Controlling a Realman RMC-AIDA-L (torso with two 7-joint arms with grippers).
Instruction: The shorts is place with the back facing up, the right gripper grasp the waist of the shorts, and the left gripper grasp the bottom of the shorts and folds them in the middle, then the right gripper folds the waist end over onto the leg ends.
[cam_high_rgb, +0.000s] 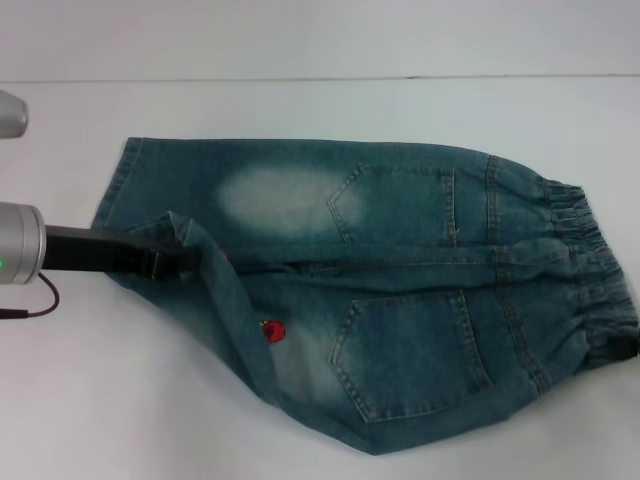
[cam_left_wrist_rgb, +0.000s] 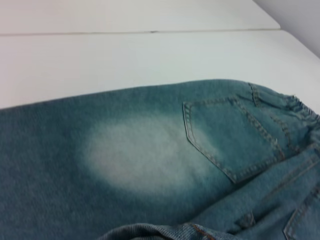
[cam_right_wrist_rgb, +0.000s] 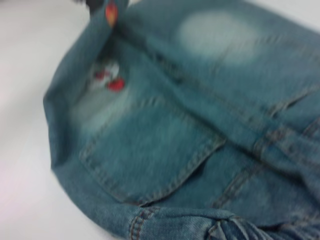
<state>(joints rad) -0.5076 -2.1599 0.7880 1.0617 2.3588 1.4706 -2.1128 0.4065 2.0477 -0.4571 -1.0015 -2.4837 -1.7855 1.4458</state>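
The blue denim shorts (cam_high_rgb: 400, 250) lie back side up on the white table, back pockets showing. The elastic waist (cam_high_rgb: 590, 260) is on the right and the leg ends on the left. My left gripper (cam_high_rgb: 175, 262) reaches in from the left, shut on the near leg's hem, which is raised and pulled toward the far leg. A dark bit of my right gripper (cam_high_rgb: 628, 348) shows at the near waist corner, holding the bunched waistband (cam_right_wrist_rgb: 225, 227). A small red patch (cam_high_rgb: 273, 330) sits on the near leg. The left wrist view shows the far leg's faded spot (cam_left_wrist_rgb: 145, 155).
The white table (cam_high_rgb: 300, 100) stretches behind and in front of the shorts, and its far edge runs across the top of the head view. A thin cable (cam_high_rgb: 40, 300) hangs by the left arm. Nothing else lies on the surface.
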